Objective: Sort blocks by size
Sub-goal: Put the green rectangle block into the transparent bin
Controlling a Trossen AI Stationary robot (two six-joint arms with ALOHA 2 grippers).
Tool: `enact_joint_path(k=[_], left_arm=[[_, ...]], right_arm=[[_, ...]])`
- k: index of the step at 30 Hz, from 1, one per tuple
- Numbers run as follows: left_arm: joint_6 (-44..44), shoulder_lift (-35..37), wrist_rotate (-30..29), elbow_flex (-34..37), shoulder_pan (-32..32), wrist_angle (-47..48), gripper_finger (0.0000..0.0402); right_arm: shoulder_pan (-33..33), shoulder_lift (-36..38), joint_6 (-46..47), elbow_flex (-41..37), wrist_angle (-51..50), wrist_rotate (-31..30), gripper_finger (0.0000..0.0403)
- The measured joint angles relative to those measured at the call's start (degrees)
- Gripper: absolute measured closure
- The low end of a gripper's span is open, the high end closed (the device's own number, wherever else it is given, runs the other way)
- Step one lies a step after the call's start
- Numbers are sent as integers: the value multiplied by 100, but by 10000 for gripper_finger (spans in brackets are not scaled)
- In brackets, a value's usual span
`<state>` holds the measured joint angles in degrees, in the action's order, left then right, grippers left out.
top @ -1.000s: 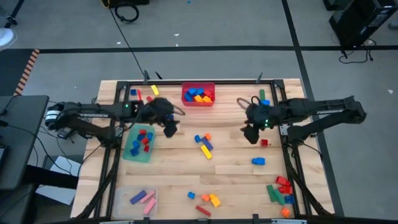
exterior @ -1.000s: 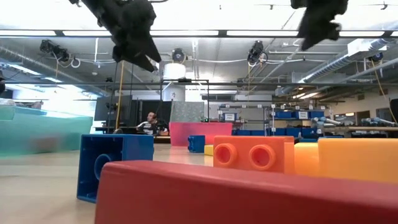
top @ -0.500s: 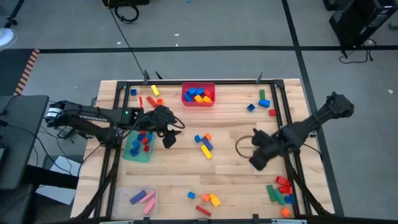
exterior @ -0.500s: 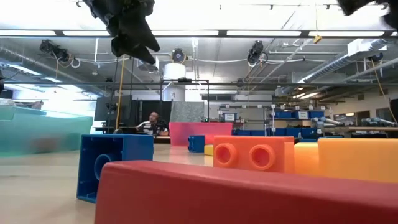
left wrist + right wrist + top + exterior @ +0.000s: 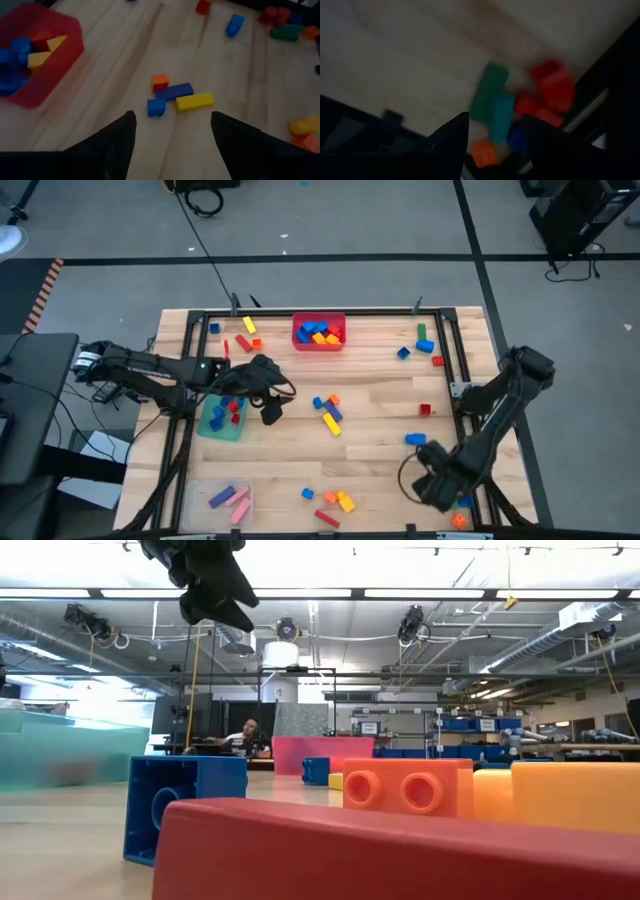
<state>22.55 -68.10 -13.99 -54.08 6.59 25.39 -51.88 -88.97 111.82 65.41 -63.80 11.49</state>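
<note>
my left gripper (image 5: 270,412) hangs above the table just beside the green bin (image 5: 222,418), on the side facing the table's middle. its two fingers (image 5: 120,137) are spread apart with nothing between them. past them, in my left wrist view, lies a small cluster of blocks: an orange cube (image 5: 160,81), a blue bar (image 5: 173,91), a yellow bar (image 5: 194,101) and a small blue cube (image 5: 156,106), the bars touching each other. the red bin (image 5: 319,332) at the far edge holds blue, yellow and orange blocks, and the green bin holds red and blue ones. the clear bin (image 5: 220,500) at the near left corner holds a blue bar and pink bars.

my right gripper (image 5: 432,488) is low at the near right corner, over the pile of blocks there. in my right wrist view its fingers (image 5: 454,142) stand apart, and beyond them i see a green bar (image 5: 489,90), a teal one (image 5: 500,116), red blocks (image 5: 552,86) and an orange cube (image 5: 483,152), all blurred; i grip none of them.

a blue block (image 5: 415,439) lies alone on the table near my right arm, with a small red one (image 5: 425,410) farther back. more loose blocks sit at the near edge, among them an orange-yellow pair (image 5: 342,501) and a red bar (image 5: 326,519). in the low view the red bar (image 5: 400,850) fills the foreground.
</note>
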Motion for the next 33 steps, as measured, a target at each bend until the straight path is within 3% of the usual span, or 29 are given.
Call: enact_joint_path(k=[12,25,33], left_arm=[[-112,-4,3,0,131,-279,136],[-110,-4,3,0,131,-864,136],[-108,-7,3,0,131,-953,136]], right_arm=[[-668,-801,292,-55,864,940,206],[-888,-853,722,-641,1931,601,206],[-885,-853,670,-1007,2047,399,207]])
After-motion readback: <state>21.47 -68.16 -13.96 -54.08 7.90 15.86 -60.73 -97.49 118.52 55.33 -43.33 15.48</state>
